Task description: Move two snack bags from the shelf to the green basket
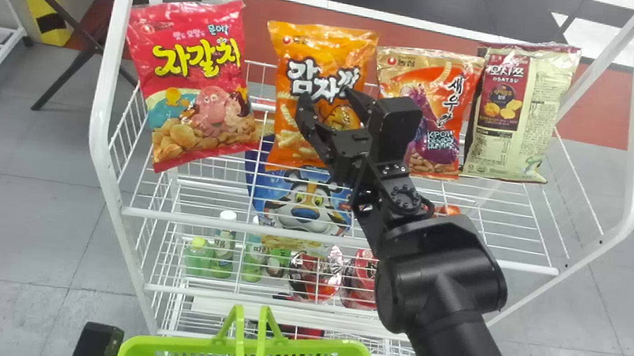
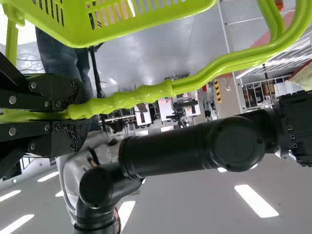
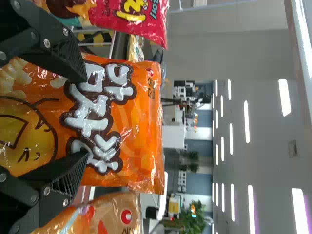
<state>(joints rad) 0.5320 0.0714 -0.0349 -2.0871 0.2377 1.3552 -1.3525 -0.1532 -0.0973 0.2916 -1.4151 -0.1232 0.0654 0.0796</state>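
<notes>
Four snack bags lined the shelf between its left and right edges; the right gripper, spread wide, fronted the orange bag. The left gripper clutched one green basket.

Wire shelf holds four snack bags; bottles sit below

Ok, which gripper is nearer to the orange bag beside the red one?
Right. The right gripper is open in front of the orange bag; the left gripper is farther away, closed on the basket handle.
</notes>
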